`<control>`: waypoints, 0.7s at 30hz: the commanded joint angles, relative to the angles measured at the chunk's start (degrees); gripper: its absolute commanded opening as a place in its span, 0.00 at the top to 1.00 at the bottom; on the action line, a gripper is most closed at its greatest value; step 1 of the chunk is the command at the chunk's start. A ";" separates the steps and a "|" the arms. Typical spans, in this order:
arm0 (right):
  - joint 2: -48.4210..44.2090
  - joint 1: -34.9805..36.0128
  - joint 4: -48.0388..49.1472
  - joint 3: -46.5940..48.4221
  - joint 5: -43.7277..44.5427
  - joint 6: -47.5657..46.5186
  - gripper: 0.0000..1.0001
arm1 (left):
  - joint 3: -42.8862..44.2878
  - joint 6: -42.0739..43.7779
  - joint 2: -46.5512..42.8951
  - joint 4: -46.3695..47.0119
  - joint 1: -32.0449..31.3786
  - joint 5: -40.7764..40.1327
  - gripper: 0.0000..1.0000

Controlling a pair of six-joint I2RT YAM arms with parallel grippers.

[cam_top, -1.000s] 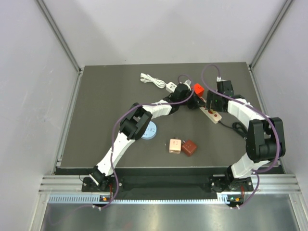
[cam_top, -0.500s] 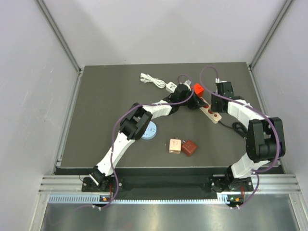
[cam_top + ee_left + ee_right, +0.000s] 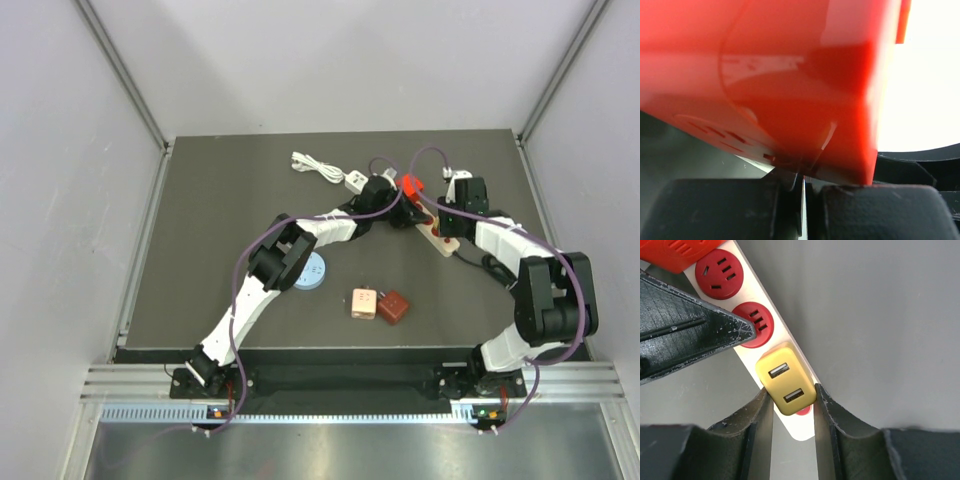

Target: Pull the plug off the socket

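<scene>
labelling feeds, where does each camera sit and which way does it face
Top external: above and behind the bases, looking down on the dark table; both arms show.
Left wrist: on the left arm, pressed close to the red plastic plug; left hand shut below it.
Right wrist: looks down the white power strip; right hand clamps the yellow two-port USB plug.
Both wrist views share the red plug.

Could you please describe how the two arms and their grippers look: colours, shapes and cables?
Both the left arm and the right arm have white tube-like links joined by bulky black joints. A thin purple cable loops loosely along each. The right gripper has two matte black fingers with curved inner faces; the left gripper shows blocky black ones.
</scene>
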 commanded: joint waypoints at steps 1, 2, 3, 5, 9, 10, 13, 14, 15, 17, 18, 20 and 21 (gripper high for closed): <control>-3.63 -0.41 11.33 1.36 -0.33 2.06 1.00 | -3.68 2.08 1.37 -10.21 -0.70 -1.38 1.00; -3.02 -0.50 10.02 2.33 -0.15 2.58 1.00 | -3.68 2.17 1.37 -10.47 -0.70 -1.30 1.00; -1.88 -0.59 7.74 3.29 0.03 3.98 1.00 | -3.68 2.26 1.37 -10.65 -0.70 -1.38 1.00; -1.52 -0.68 6.14 5.06 -1.89 4.78 1.00 | -3.68 2.78 1.37 -11.00 -0.79 -1.30 1.00; -3.80 -0.77 5.88 3.74 -2.87 8.91 1.00 | -3.68 4.45 0.93 -12.75 -0.79 -1.91 1.00; -3.80 -0.85 4.48 4.44 -2.79 9.35 1.00 | -3.68 4.89 0.93 -13.02 -0.79 -2.08 1.00; -3.45 -0.85 2.10 6.55 -1.82 9.62 1.00 | -3.51 5.16 0.93 -13.46 -0.79 -2.26 1.00; -3.63 -0.77 2.88 6.56 -2.34 9.53 1.00 | -3.51 5.25 0.93 -13.55 -0.79 -2.44 1.00; -4.58 0.19 3.32 6.38 -2.08 8.66 1.00 | -3.51 5.16 0.93 -13.64 -0.79 -2.44 1.00; -5.82 4.48 3.50 6.91 7.81 4.72 1.00 | -3.51 5.16 0.84 -13.73 -0.79 -2.44 1.00; -5.91 7.47 4.11 6.82 12.63 -0.17 1.00 | -3.51 5.16 0.84 -13.73 -0.79 -2.44 1.00; -5.48 11.97 3.94 6.91 18.64 -2.40 1.00 | -3.33 5.25 0.93 -13.81 -0.88 -2.52 1.00; -5.56 12.15 3.94 6.73 18.92 -2.51 1.00 | -3.16 5.42 0.93 -13.90 -0.88 -2.70 1.00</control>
